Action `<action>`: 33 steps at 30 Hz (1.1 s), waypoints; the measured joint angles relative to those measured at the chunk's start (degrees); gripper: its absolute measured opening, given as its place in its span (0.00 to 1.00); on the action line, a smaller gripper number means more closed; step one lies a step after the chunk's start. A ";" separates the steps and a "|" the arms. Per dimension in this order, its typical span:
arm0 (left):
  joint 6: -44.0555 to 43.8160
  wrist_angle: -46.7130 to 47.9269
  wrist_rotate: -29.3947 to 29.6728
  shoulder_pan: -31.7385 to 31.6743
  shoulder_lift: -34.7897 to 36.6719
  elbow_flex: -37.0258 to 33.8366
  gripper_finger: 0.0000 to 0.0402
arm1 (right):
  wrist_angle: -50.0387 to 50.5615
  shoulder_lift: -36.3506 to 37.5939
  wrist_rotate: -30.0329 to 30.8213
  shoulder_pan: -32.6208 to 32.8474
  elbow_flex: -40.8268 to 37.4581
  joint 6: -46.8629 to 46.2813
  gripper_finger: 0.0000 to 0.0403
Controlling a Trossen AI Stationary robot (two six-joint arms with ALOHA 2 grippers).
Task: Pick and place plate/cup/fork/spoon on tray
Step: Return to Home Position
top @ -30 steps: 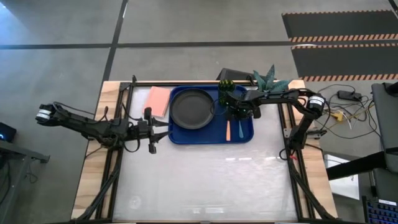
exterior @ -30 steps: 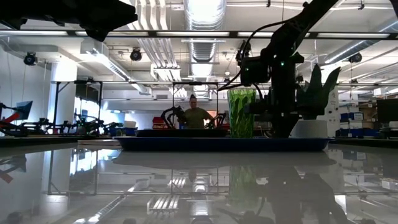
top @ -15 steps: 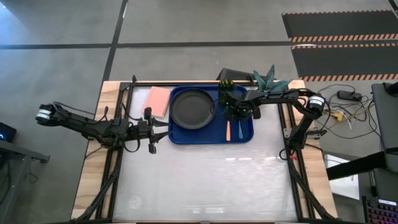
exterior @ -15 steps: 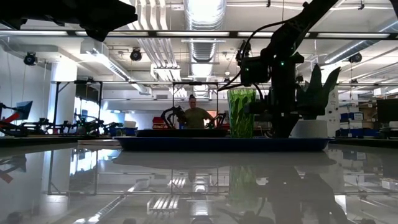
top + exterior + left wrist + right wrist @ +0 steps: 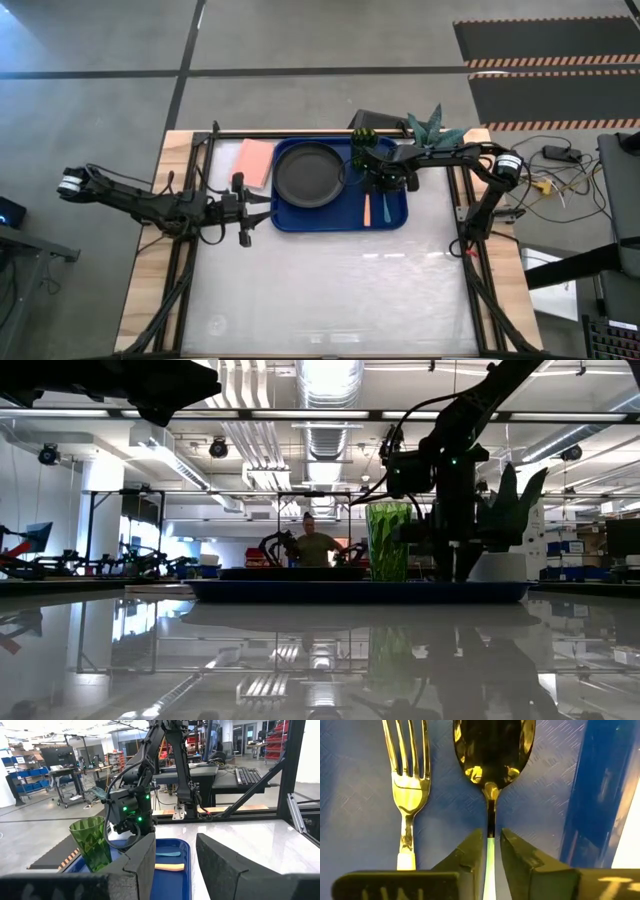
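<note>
Right arm is reaching in from 3 o'clock over the tray (image 5: pixel 300 219), wrist pointing straight down. Right gripper (image 5: pixel 492 837) is hovering low, fingers slightly parted and straddling the spoon (image 5: pixel 492 750) handle, with a thin gap showing on each side. Spoon is lying on the tray's 4 o'clock part, parallel to the fork (image 5: pixel 410 775) at its 9 o'clock and near the 3 o'clock rim. Plate (image 5: pixel 310 173) is sitting toward the tray's 9 o'clock; cup (image 5: pixel 91 842) is standing near 1 o'clock. Left gripper (image 5: pixel 175 842) is waiting at the table's (image 5: pixel 330 290) 9 o'clock side, partly open and holding nothing. Bare table is lying open toward 6 o'clock.
</note>
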State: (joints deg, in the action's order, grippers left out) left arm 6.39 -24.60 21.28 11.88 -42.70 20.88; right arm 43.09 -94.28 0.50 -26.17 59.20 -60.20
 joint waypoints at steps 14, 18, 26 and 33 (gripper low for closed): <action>-0.09 -0.42 0.00 0.01 0.05 -0.31 0.31 | 3.39 4.82 -0.75 1.01 1.92 0.27 0.31; -0.41 -0.44 -0.02 0.02 0.15 -0.37 0.31 | 3.83 9.16 -0.54 5.07 2.08 -0.48 0.31; -3.03 -0.43 -0.01 0.00 0.18 -0.28 0.31 | 1.30 19.32 7.86 21.22 2.08 6.73 0.26; -3.48 -0.44 -0.40 0.00 0.11 -0.14 0.31 | 0.27 26.38 12.21 34.01 1.91 25.76 0.20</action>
State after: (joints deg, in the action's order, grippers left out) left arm 2.90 -25.04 20.87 11.88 -42.59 20.74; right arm 43.36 -67.90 12.70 7.83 61.11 -34.44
